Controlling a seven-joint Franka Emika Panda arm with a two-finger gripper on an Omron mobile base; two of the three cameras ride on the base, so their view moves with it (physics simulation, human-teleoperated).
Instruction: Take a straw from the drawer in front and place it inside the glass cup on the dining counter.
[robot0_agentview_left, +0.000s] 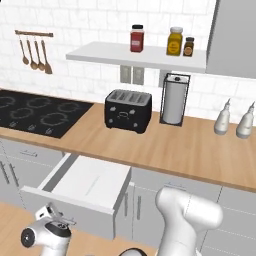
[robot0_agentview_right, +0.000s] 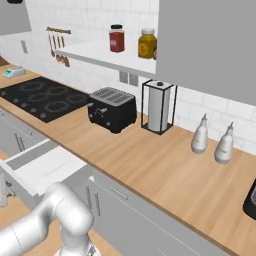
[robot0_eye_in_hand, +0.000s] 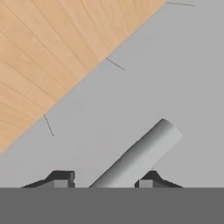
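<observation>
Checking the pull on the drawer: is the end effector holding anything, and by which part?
The end effector has the drawer's silver bar handle between its fingertips, near one end; whether it is clamped cannot be told.

Your two base views look forward and down from behind the arm — one from its left, one from its right. Both share the wooden worktop, the toaster and the open drawer. Your hand view sits close above grey cabinet fronts — the gripper at its bottom edge.
</observation>
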